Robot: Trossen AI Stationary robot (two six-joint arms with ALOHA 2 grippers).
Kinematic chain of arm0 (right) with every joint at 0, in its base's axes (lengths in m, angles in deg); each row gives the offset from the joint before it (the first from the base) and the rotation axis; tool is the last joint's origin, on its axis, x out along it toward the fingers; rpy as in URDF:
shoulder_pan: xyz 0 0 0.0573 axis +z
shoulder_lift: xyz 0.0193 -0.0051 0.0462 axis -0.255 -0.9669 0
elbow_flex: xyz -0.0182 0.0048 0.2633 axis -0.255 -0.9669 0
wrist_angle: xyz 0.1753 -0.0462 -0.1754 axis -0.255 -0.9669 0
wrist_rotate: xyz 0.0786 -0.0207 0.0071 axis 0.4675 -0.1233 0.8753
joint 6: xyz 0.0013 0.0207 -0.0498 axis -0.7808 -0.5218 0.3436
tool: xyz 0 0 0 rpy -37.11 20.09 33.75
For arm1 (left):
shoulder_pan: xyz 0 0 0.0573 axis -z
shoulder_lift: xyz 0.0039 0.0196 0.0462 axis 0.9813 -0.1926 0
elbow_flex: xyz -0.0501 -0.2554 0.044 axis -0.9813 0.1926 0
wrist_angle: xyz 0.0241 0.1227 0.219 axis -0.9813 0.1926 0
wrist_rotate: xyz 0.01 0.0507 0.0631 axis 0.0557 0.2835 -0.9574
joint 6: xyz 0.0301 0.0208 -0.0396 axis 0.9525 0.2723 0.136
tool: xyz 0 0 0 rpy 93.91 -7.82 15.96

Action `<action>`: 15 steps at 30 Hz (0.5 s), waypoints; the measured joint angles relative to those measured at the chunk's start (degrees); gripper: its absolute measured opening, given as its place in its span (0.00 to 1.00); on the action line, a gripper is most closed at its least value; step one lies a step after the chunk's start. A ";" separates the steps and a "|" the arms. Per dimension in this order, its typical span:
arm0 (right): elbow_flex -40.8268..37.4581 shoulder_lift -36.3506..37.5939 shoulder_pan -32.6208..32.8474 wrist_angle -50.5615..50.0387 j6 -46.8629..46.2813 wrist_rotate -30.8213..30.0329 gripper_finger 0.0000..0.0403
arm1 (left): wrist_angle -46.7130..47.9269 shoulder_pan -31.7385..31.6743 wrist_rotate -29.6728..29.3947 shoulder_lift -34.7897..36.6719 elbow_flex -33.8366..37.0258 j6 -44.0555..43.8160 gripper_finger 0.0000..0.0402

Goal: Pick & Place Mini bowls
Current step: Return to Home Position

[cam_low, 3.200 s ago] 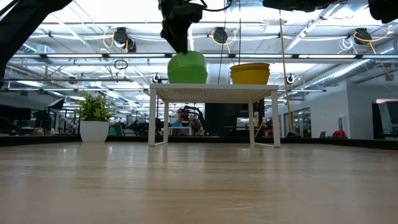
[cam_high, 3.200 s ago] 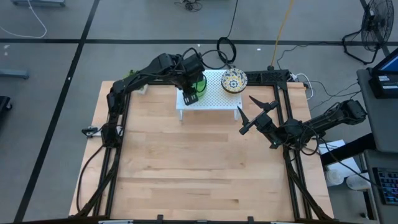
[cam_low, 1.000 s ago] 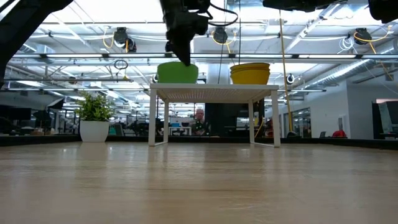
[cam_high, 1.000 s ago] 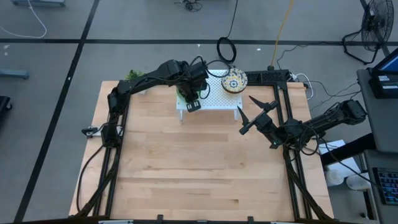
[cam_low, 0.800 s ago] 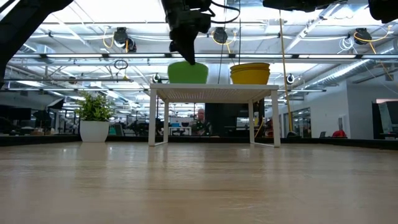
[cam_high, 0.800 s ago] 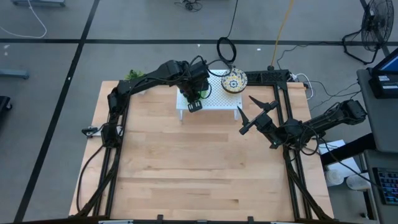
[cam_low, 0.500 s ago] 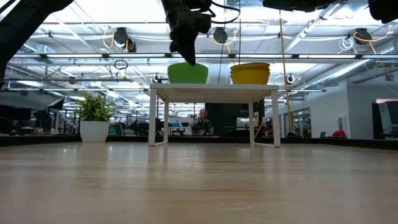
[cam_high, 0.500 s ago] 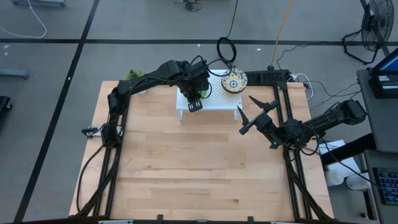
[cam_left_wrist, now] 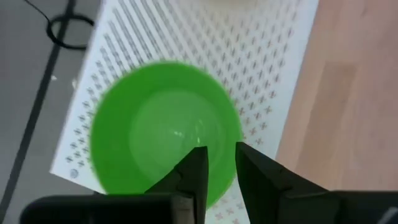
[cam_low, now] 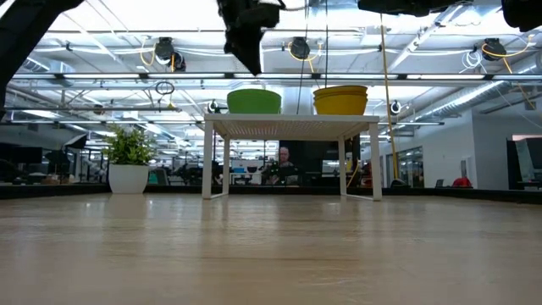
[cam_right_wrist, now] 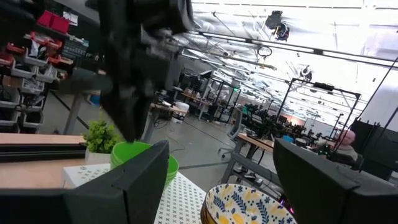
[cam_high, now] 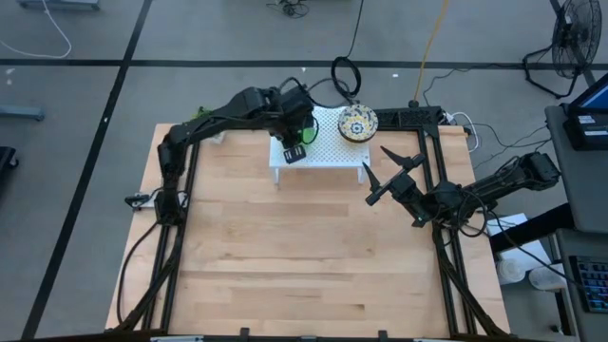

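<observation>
Risen, my left hand (cam_left_wrist: 219, 155) hangs barely parted, empty, directly above the green bowls (cam_left_wrist: 149, 124); right hand (cam_high: 374, 175) idles agape.

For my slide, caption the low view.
Left gripper hangs over the green bowls; yellow bowls sit beside them on the white rack.

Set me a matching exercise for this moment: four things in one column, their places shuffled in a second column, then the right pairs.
Things:
1. green bowls
2. yellow bowls
3. left gripper
4. right gripper

Places:
A. over the bare table, to the right of the rack, fingers wide apart
B. on the rack's left half
C. just above the green bowls, not touching them
D. on the rack's right half

Pairs: 1-B, 2-D, 3-C, 4-A.
</observation>
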 joint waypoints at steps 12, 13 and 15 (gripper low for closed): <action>0.01 4.19 4.86 1.01 7.70 -16.65 0.68 | -13.22 3.06 22.75 22.05 5.72 4.27 0.22; -0.01 4.81 5.77 0.21 6.26 -16.15 0.68 | -15.58 3.82 21.63 24.99 8.88 4.45 0.22; -0.03 5.28 6.98 -1.81 3.33 -14.19 0.68 | -20.55 5.47 16.41 31.52 17.32 3.76 0.22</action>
